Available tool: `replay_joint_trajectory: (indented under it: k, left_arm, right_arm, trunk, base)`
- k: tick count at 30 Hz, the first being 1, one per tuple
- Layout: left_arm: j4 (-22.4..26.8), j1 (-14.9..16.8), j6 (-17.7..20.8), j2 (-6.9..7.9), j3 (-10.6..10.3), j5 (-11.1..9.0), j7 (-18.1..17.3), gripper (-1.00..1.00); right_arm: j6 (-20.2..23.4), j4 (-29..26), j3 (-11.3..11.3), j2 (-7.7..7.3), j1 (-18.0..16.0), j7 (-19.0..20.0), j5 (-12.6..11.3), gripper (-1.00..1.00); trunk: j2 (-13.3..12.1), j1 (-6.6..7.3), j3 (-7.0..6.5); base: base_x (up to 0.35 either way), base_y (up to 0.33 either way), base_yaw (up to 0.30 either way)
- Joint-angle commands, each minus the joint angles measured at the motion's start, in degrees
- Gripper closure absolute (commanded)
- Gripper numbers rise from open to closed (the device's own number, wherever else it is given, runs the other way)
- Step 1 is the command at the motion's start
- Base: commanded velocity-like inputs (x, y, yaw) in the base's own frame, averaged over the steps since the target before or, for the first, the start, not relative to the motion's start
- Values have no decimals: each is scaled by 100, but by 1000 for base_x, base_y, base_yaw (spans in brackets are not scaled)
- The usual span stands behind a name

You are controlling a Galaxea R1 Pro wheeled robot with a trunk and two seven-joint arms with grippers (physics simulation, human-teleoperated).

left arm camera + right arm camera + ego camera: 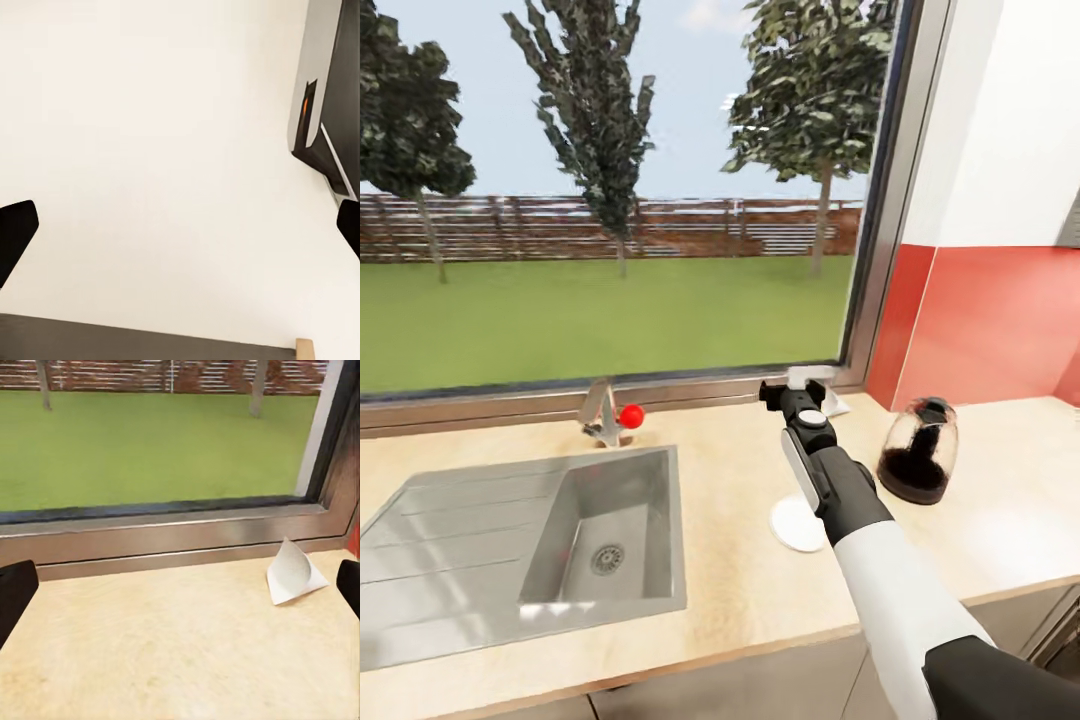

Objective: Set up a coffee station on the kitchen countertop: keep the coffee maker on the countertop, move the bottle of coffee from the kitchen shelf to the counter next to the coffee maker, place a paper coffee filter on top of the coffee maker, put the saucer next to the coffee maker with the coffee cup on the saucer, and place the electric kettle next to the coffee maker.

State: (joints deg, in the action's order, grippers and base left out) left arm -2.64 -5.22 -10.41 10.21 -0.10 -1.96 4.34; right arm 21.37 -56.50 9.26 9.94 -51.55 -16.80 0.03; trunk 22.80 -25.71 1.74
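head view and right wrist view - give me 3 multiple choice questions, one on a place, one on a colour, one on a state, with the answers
1. Where does the electric kettle stand?
A. in the sink
B. on the countertop, at the side of the right arm away from the sink
C. on the window sill

2. What colour is the knob at the tap?
A. red
B. blue
C. green

3. How is the right gripper?
A. shut on the saucer
B. shut on the paper coffee filter
C. open, holding nothing

Answers: 1 B, the glass pot sits on the beige top near the red wall panel. 2 A, the ball behind the sink is red. 3 C, the right wrist view shows its fingertips wide apart and the filter lying beyond them by the window.
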Motion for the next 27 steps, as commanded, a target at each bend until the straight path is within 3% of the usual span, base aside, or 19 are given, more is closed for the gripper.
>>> replay_joint_trajectory:
  k: [1,6,14,19,24,27]
  left_arm:
    - [-10,-3,-32,-1,-5,-21,5,-100]
    - [-10,-5,-32,-18,0,-23,5,-100]
    - [-9,-10,-32,-43,1,-22,5,-100]
    - [-12,-69,-30,-55,8,-22,5,-100]
    - [-15,-105,-25,-62,18,-23,5,-100]
    - [-17,-109,-23,-63,19,-23,5,-100]
  right_arm:
    - [35,87,14,-3,-5,-35,0,-100]
    - [36,367,26,-1,-4,-42,-3,-100]
    - [74,409,26,6,-4,-62,12,-100]
    - [152,413,23,6,-37,-550,7,-100]
    - [885,541,23,6,-393,-830,6,-100]
    - [1084,1199,21,6,-766,-894,0,-100]
  trunk:
    - [12,-7,12]
    - [12,-7,12]
    - [12,-7,12]
    - [12,-7,12]
    - [12,-7,12]
    - [12,-7,12]
  base:
    - [335,118,-265]
    - [300,109,-233]
    - [49,18,-25]
    - [1,0,-1]
    - [0,0,0]
    - [0,0,0]
